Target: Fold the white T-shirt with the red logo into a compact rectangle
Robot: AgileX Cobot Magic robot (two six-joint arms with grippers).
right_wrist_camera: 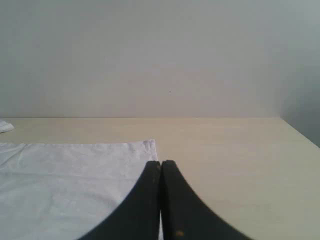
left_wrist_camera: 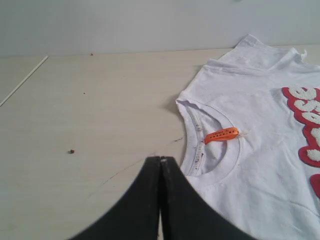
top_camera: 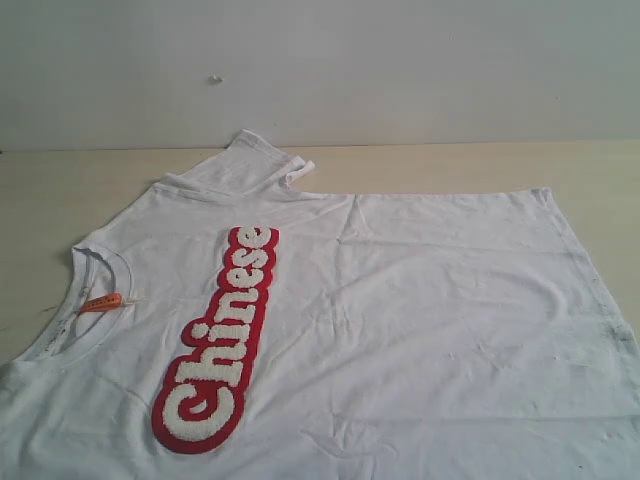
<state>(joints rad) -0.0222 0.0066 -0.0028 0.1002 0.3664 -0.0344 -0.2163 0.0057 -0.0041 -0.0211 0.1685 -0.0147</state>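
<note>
High exterior and low wrist views share the white T-shirt [top_camera: 430,300].

I count one white T-shirt [top_camera: 420,320], one red logo [top_camera: 215,345], one orange tag [top_camera: 100,302], one desk [top_camera: 450,165], and two black hands: the left hand [left_wrist_camera: 161,159] and the right hand [right_wrist_camera: 161,162].

free: bare table [left_wrist_camera: 90,110] beside collar [left_wrist_camera: 210,172], beyond hem [right_wrist_camera: 150,146] | covering middle: white T-shirt [top_camera: 420,300], flat

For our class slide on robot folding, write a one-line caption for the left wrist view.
Shut left gripper above the table, beside the collar and orange tag of the white T-shirt.
</note>
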